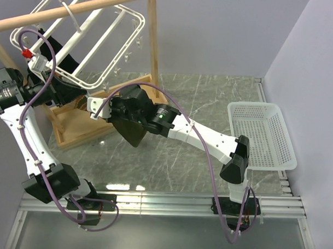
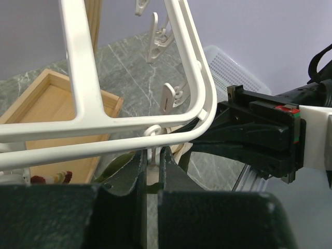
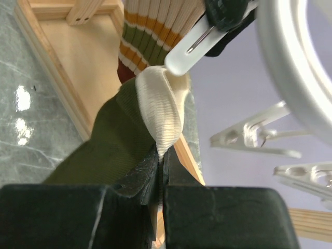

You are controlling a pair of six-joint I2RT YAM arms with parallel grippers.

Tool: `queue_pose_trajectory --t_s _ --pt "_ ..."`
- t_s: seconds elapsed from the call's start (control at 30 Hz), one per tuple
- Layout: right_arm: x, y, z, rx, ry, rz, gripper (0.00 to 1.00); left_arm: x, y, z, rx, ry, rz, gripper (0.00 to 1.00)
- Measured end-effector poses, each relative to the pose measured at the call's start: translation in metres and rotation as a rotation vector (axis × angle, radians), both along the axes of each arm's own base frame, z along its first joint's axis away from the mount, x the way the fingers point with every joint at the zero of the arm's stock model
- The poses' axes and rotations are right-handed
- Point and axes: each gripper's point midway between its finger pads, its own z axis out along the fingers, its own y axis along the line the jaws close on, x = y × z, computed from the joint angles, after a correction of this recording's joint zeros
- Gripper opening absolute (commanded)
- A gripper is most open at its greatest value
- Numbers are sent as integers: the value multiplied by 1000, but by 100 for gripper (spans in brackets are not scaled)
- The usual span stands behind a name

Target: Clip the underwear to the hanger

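Observation:
The white hanger [image 1: 82, 39] hangs tilted from the wooden rail; its corner bar crosses the left wrist view [image 2: 104, 129]. My left gripper [image 1: 74, 94] is under that corner, its jaws [image 2: 150, 168] shut on one dangling white clip [image 2: 150, 155]. My right gripper [image 1: 96, 107] is shut on the cream waistband [image 3: 161, 119] of the olive-green underwear [image 3: 111, 142], which hangs below it [image 1: 131, 130]. In the right wrist view the pinched clip [image 3: 199, 44] sits just above the waistband, its tip at the band's top edge. The right gripper shows in the left wrist view [image 2: 259, 137].
A wooden rail stand [image 1: 77, 9] with a tray base [image 1: 73, 129] holds the hanger. A striped garment [image 3: 150, 31] hangs behind the waistband. Several other clips [image 3: 254, 136] dangle nearby. A white mesh basket [image 1: 262, 136] sits at the right.

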Motion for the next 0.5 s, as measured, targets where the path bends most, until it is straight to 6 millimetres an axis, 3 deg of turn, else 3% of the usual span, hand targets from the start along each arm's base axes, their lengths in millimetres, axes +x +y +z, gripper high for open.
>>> queue_pose_trajectory --t_s 0.23,0.5 --pt "-5 3 6 -6 -19 13 0 -1 -1 1 3 -6 -1 1" --pt "-5 5 -1 -35 -24 9 0 -1 0 -1 11 -17 -2 1"
